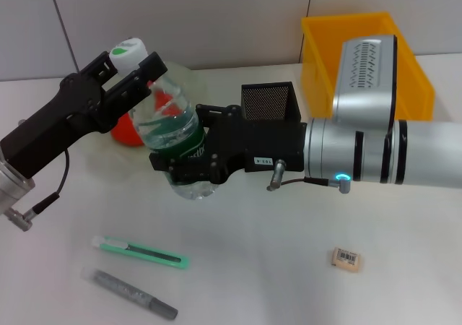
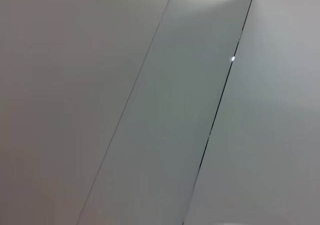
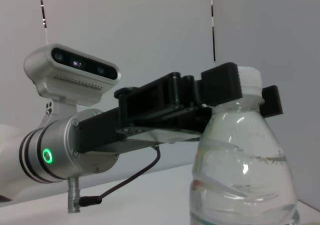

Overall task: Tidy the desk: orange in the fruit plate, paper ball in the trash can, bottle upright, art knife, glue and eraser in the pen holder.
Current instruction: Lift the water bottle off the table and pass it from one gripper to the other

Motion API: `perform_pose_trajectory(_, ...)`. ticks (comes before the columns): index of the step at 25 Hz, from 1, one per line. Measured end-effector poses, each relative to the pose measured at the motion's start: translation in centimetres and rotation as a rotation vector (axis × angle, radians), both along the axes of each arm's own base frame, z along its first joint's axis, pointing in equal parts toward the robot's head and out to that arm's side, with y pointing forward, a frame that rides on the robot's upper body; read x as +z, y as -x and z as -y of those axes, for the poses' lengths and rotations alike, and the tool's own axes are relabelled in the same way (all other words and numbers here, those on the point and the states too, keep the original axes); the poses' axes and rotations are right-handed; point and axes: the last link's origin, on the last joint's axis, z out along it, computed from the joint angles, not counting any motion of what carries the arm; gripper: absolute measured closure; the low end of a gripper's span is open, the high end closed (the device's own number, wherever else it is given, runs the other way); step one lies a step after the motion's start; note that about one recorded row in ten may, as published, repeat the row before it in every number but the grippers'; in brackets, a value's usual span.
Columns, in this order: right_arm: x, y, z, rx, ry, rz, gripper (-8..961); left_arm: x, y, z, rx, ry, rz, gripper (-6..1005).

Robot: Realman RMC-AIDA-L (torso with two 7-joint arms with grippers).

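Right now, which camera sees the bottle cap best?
The right wrist view: the white cap shows side-on, with the left gripper open around it. The head view shows the cap too, partly behind fingers. The left wrist view shows only wall.

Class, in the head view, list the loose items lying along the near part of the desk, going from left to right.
Glue → art knife → eraser. The glue starts slightly further left than the knife.
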Motion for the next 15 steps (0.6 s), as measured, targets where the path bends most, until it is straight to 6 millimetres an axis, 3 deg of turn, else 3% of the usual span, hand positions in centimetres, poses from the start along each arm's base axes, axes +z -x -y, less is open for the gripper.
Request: perform_pose_trajectory(15,0.04,0.44,-0.15,-0.029,0.045,0.046,190,-0.14,0.36,-0.21,0.017,-0.018,-0.028,307)
